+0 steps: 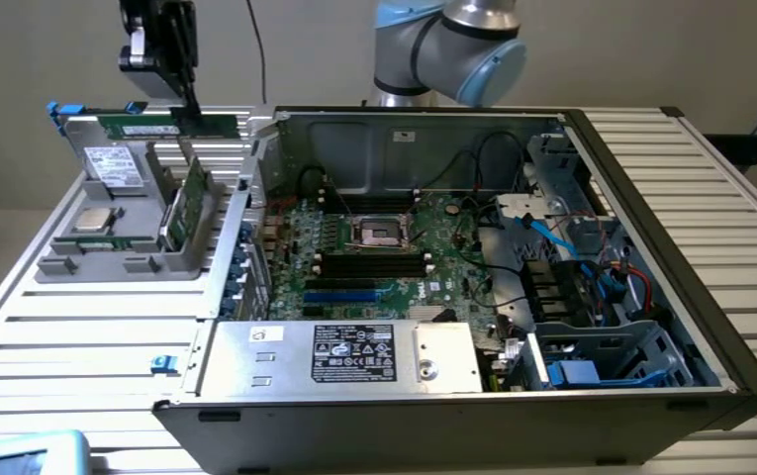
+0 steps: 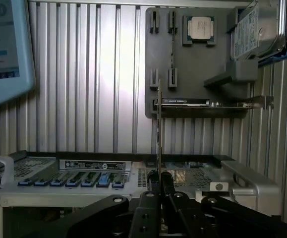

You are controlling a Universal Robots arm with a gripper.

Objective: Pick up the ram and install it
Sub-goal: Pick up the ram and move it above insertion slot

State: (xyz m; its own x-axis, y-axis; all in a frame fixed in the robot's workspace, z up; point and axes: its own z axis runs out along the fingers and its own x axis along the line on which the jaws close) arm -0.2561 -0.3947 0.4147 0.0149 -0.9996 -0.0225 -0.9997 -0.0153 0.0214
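- Hand state: the gripper (image 1: 191, 115) is closed on the ram (image 1: 153, 127). It pinches the top edge off-centre, and the board hangs with its long side level.
- Ram location, exterior view: at 10 o'clock from the open computer case (image 1: 484, 435), above the grey parts tray (image 1: 88, 267). I judge it clear of the tray's slots.
- Hazard: an off-centre pinch. I expect the board could pivot in the grip if one end touches the case wall (image 1: 262, 148), at 3 o'clock from it.
- Hazard: the memory slots (image 1: 371, 263), at 6 o'clock from the CPU socket (image 1: 381, 233), are narrow. A tilted or reversed board would probably jam rather than seat.
- The exterior view gives me the board's green face and its height over the tray.
- The wrist view gives me the board edge-on and straight between the fingers (image 2: 167, 183). Beyond it, the tray holds the processor (image 2: 199, 27), the hard drive (image 2: 257, 29) and a second stick (image 2: 172, 44).
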